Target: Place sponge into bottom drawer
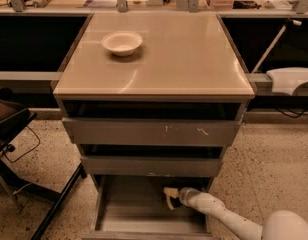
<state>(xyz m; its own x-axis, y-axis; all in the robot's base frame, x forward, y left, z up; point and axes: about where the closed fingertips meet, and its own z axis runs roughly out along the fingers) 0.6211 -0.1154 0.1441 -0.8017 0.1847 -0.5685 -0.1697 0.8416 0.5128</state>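
Note:
The bottom drawer (129, 219) is pulled out, a wide shallow grey tray under two upper grey drawers. My white arm reaches in from the lower right. My gripper (170, 198) is inside the drawer at its right rear, low over the drawer floor. A pale yellow shape with a dark patch beside it sits at the gripper's tip. I cannot tell whether this is the sponge or part of the gripper. No sponge shows anywhere else.
A round white bowl (122, 42) stands on the cabinet top (184, 59) at the back left. The two upper drawers (149, 132) stand slightly open. A dark chair frame (24, 149) is at the left on the speckled floor. A white object (291, 79) is at the right.

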